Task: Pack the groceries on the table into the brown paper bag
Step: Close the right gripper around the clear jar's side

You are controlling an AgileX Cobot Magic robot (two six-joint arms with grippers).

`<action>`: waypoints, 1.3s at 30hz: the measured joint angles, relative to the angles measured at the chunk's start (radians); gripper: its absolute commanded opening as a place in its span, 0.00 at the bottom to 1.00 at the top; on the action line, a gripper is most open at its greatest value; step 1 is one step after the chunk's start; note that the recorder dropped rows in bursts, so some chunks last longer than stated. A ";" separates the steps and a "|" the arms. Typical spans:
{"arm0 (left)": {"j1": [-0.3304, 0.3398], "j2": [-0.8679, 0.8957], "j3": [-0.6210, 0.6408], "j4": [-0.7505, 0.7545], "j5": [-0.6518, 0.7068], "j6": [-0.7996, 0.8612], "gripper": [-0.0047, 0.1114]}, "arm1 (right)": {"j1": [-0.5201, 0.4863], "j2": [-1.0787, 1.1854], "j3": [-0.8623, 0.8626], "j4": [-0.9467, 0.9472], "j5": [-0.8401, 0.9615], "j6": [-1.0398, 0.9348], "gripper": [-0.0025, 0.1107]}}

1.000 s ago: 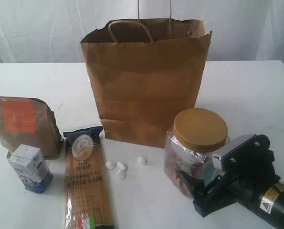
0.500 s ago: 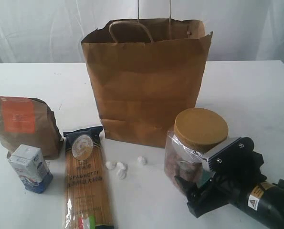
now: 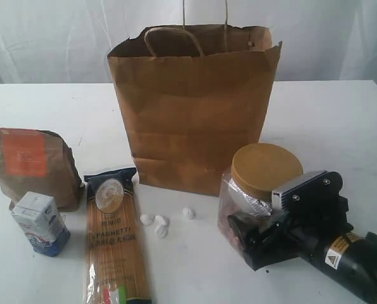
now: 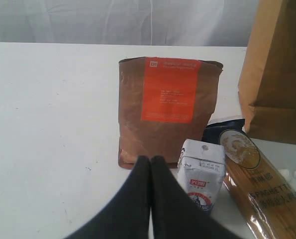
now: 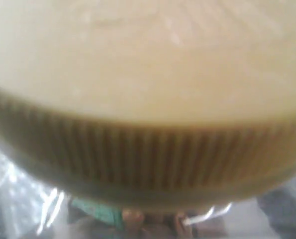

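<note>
Jaws on our right stand spread at the gold-lidded jar [image 3: 239, 199]; we should centre them under its lid [image 3: 266, 166] before squeezing. Left jaws: pressed together.

1. The brown paper bag [image 3: 194, 107] is plain kraft brown.
2. The pouch [image 3: 33, 168] is a duller brown, and its label [image 3: 25, 152] is bright orange.
3. The carton [image 3: 40, 223] is white above and blue below, with a small red mark.
4. The spaghetti packet [image 3: 115, 240] is dark blue with a cream oval at twelve o'clock, straw-yellow in the middle, and green and red at six o'clock.
5. The jar [image 3: 236, 202] is clear, with silver and brown inside. Its lid [image 3: 266, 170] is mustard-tan with a finely ribbed rim.
6. The table [image 3: 327, 120] is white.
</note>
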 measured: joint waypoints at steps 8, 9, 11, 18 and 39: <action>0.000 0.000 0.000 0.000 0.000 0.000 0.04 | 0.000 0.006 -0.011 -0.002 -0.002 0.028 0.79; 0.000 0.000 0.000 0.000 0.000 0.000 0.04 | 0.000 0.006 -0.011 -0.002 0.000 0.028 0.74; 0.000 0.000 0.000 0.000 0.000 0.000 0.04 | 0.000 0.006 -0.011 0.000 0.006 0.035 0.63; 0.000 0.000 0.000 0.000 0.000 0.000 0.04 | 0.000 0.006 -0.015 -0.005 0.016 0.040 0.27; 0.000 0.000 0.000 0.000 0.000 0.000 0.04 | -0.001 -0.095 -0.015 -0.104 0.175 0.142 0.21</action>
